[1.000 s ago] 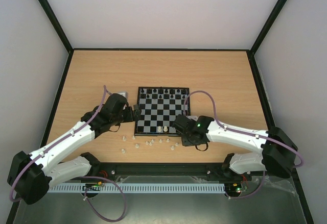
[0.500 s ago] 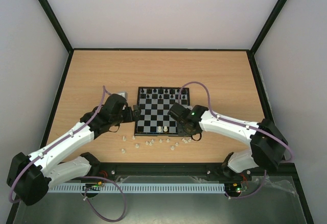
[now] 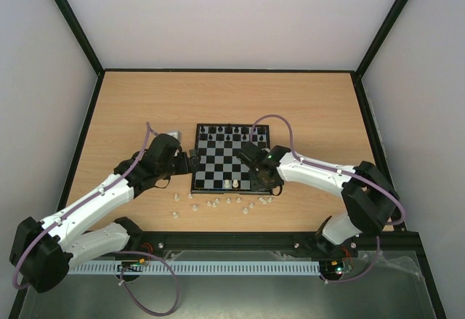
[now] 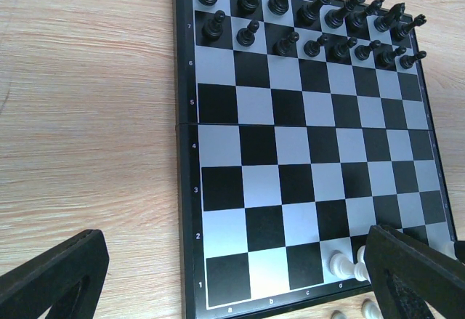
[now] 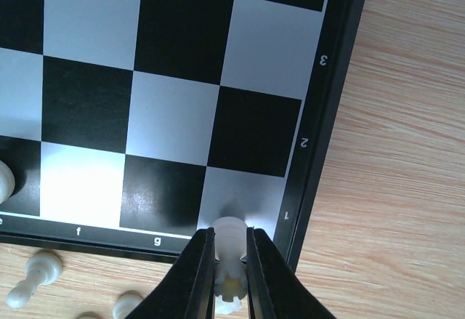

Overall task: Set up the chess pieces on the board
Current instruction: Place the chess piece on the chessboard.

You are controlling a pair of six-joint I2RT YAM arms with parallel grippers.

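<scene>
A: What does your right end effector [image 5: 228, 233] have?
B: Look at your right wrist view. Its fingers [image 5: 197, 275] are closed almost together on one white piece [image 5: 229, 257], pinched from both sides. It is over the near right corner square of the board [image 5: 182, 57]. You cannot tell whether the piece touches the square.
A: And your left end effector [image 4: 236, 261]?
B: It is spread wide with nothing between its fingers, and it sits at the board's left edge.
A: Where are the other pieces?
B: The black pieces [image 4: 312, 21] fill the two far rows. Two white pieces [image 4: 341, 264] stand side by side near the middle of the near row. The loose white pieces [image 3: 218, 203] lie scattered on the bench [image 3: 145, 101], just beside the board's near edge.
</scene>
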